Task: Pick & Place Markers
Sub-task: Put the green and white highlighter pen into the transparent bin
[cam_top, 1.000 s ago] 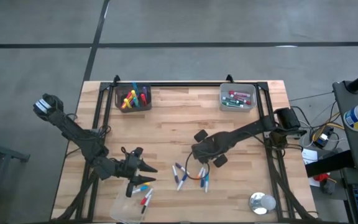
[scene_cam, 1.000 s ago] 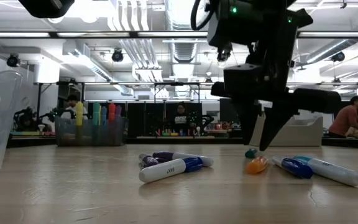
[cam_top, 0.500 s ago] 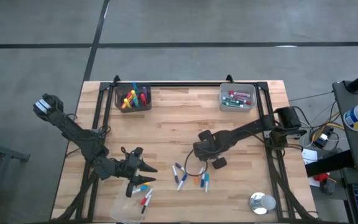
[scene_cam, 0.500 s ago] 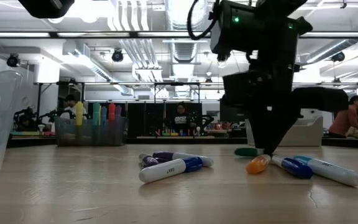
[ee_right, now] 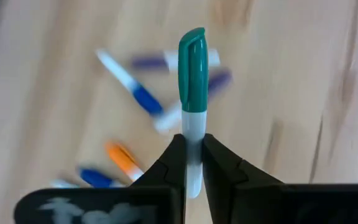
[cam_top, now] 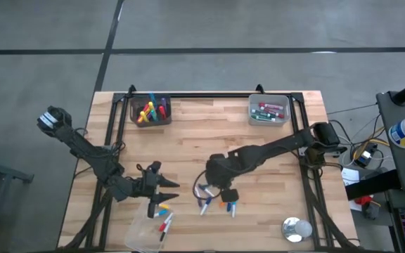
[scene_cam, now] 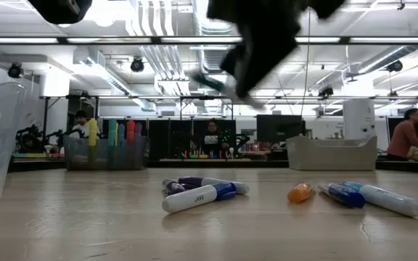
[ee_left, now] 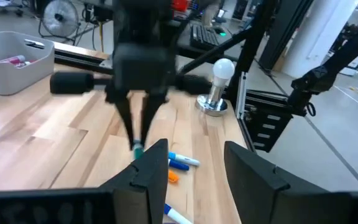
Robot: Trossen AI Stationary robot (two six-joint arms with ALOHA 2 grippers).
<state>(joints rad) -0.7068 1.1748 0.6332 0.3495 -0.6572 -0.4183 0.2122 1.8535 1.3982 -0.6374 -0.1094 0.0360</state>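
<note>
My right gripper hangs above the middle of the table, shut on a marker with a teal cap and a white barrel. In the low view this marker is a blur high over the table. Below it, loose markers lie flat on the wood: a blue and white one, a purple one, an orange one and another blue one. My left gripper waits open near the table's near left, with nothing between its fingers. My right gripper pinches the marker's white barrel between its two fingers, just behind the teal cap. The fingers slant down from above and lie across the barrel. The marker is lifted clear of the table, and its capped end sticks out past the fingertips.
A bin of upright markers stands at the far left and a grey bin with markers lying in it at the far right. A clear tub holding red and blue markers sits at the near edge. A bulb on a metal base is at the near right.
My right gripper has shut on the teal-capped marker, which lay on the table among the others, and has lifted it clear. It has risen, rolled its wrist and drifted toward the table's left. The other markers have stayed where they were.
</note>
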